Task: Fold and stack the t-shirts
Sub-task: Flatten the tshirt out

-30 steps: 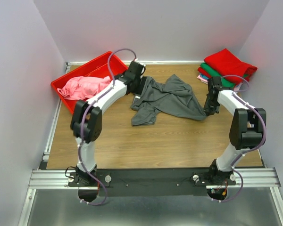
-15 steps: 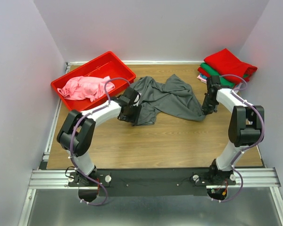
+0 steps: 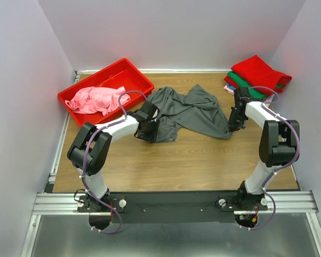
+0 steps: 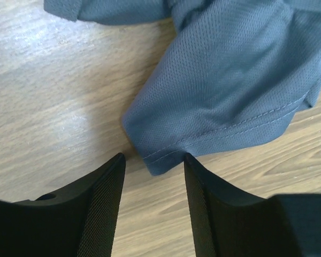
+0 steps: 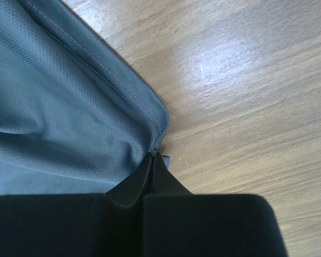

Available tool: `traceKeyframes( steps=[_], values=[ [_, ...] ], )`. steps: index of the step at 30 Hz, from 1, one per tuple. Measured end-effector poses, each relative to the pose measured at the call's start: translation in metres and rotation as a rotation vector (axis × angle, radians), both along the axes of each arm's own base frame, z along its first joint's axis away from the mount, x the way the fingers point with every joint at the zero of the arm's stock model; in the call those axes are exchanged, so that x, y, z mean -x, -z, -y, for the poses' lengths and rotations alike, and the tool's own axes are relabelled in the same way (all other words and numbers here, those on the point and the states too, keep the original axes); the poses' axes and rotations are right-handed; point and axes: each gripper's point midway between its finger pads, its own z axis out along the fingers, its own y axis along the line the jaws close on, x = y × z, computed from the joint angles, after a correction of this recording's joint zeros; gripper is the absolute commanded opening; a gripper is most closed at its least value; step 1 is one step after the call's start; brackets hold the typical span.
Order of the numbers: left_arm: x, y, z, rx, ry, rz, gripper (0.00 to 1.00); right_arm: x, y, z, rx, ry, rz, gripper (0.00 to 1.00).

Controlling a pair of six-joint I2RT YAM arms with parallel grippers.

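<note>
While right gripper (image 5: pixel 152 160) seemingly pinches the grey t-shirt (image 5: pixel 59 107), left gripper (image 4: pixel 153 160) straddles its hem half-open.

bare table (image 3: pixel 176 160) is lying open at 6 o'clock of the dark grey shirt (image 3: pixel 195 110); red bin (image 3: pixel 140 72) is blocking 10 o'clock, folded stack (image 3: pixel 257 72) is crowding 2 o'clock.

R pincer (image 5: pixel 153 163) pinched tight on hem corner of grey t-shirt (image 5: pixel 59 112), over wood table (image 5: pixel 246 80).
</note>
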Motion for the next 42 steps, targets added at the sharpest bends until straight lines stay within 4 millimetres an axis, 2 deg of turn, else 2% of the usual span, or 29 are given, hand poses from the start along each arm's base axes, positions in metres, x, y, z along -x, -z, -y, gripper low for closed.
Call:
traceKeyframes(
  steps=[2, 3, 5, 6, 7, 13, 16, 19, 22, 25, 26, 28, 32, 33, 35, 38, 39, 42],
  values=[
    [-0.002, 0.0, 0.0, -0.002, -0.003, 0.004, 0.49, -0.001, 0.0, 0.0, -0.002, 0.0, 0.004, 0.01],
    [-0.004, 0.001, 0.001, -0.004, -0.004, 0.006, 0.37, -0.001, 0.0, -0.001, -0.004, 0.0, 0.006, 0.01],
    [-0.005, 0.001, 0.001, -0.005, -0.003, 0.011, 0.23, -0.002, 0.0, -0.001, -0.004, -0.001, 0.008, 0.01],
    [-0.006, 0.002, 0.001, -0.008, -0.004, 0.011, 0.08, -0.003, 0.0, -0.001, -0.004, -0.001, 0.011, 0.01],
    [-0.007, 0.002, 0.001, -0.007, -0.003, 0.013, 0.0, -0.003, 0.0, -0.001, -0.004, -0.001, 0.012, 0.01],
    [-0.009, 0.003, 0.002, -0.004, 0.0, 0.019, 0.0, -0.003, 0.0, -0.002, -0.009, 0.002, 0.013, 0.01],
    [-0.012, 0.0, -0.004, -0.033, -0.015, 0.022, 0.0, -0.003, -0.001, -0.002, -0.013, 0.003, 0.016, 0.01],
    [-0.027, -0.019, -0.011, -0.064, -0.049, 0.052, 0.0, -0.005, -0.006, -0.003, -0.016, 0.007, 0.033, 0.01],
    [-0.05, -0.058, -0.016, -0.059, -0.095, 0.142, 0.0, -0.011, -0.025, -0.003, -0.021, 0.012, 0.089, 0.01],
    [-0.073, -0.124, -0.024, -0.017, -0.163, 0.294, 0.0, -0.021, -0.057, -0.005, -0.032, 0.026, 0.185, 0.01],
    [-0.079, -0.153, -0.029, 0.004, -0.194, 0.359, 0.0, -0.024, -0.069, -0.005, -0.035, 0.031, 0.219, 0.01],
    [-0.084, -0.196, -0.042, 0.038, -0.247, 0.463, 0.0, -0.029, -0.098, -0.006, -0.044, 0.043, 0.303, 0.01],
    [-0.08, -0.27, -0.067, 0.094, -0.322, 0.643, 0.0, -0.035, -0.158, -0.007, -0.062, 0.063, 0.47, 0.01],
    [-0.078, -0.278, -0.069, 0.104, -0.326, 0.665, 0.0, -0.035, -0.175, -0.007, -0.067, 0.069, 0.515, 0.01],
    [-0.073, -0.312, -0.073, 0.141, -0.339, 0.738, 0.0, -0.032, -0.205, -0.007, -0.075, 0.074, 0.588, 0.01],
    [-0.065, -0.346, -0.077, 0.189, -0.35, 0.808, 0.0, -0.03, -0.253, -0.007, -0.082, 0.072, 0.708, 0.01],
    [-0.061, -0.353, -0.079, 0.201, -0.354, 0.822, 0.0, -0.026, -0.28, -0.007, -0.085, 0.071, 0.779, 0.01],
    [-0.039, -0.384, -0.087, 0.263, -0.36, 0.888, 0.0, -0.009, -0.333, -0.007, -0.091, 0.065, 0.915, 0.01]
  ],
)
